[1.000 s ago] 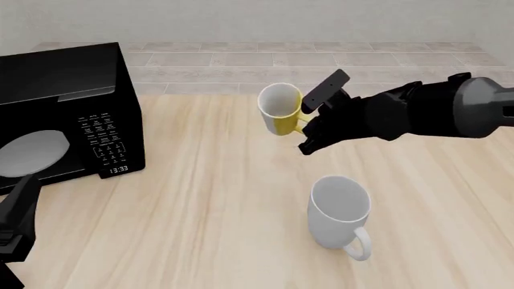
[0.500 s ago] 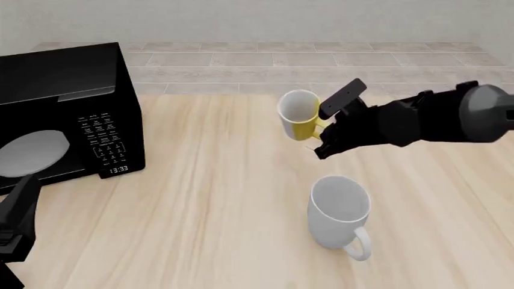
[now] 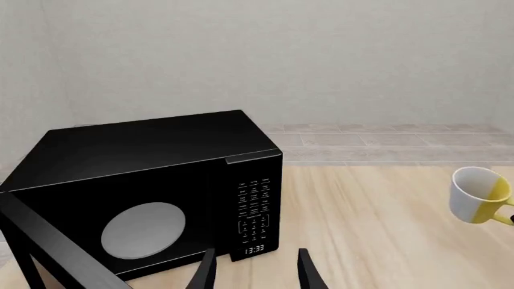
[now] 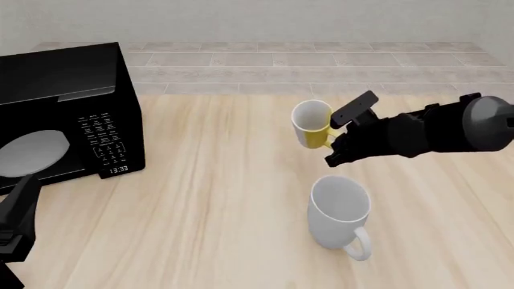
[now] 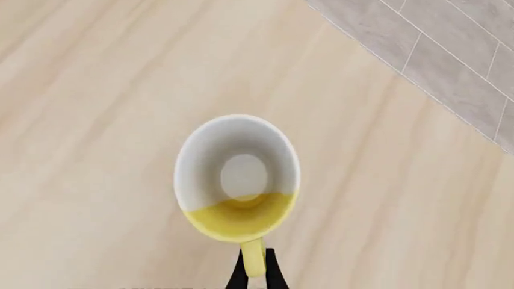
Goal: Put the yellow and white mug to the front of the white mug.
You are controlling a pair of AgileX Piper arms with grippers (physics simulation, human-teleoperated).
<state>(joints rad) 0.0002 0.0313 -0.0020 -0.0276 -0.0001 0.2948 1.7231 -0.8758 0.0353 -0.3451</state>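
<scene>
Small mug carried by its handle

The right gripper (image 4: 336, 137) pinches the small yellow and white ceramic mug (image 4: 312, 123) aloft beyond the larger plain white ceramic mug (image 4: 340, 211), clearing it; the left gripper (image 3: 254, 272) rests open.

Pale wood table (image 4: 201, 198), black microwave (image 4: 64, 114), grey tiled floor (image 4: 321, 60), white wall (image 3: 321, 54).

Light is bright, even and diffuse across all three views, with no single visible source; the wooden table (image 4: 201, 198) shows only faint, soft-edged shading beneath the white mug (image 4: 340, 212); no hard shadows fall anywhere; the black microwave (image 4: 68, 111) carries a dull sheen on its top, without glare; edges are crisp near and far, with no blur and no bending of straight lines at the borders.
</scene>
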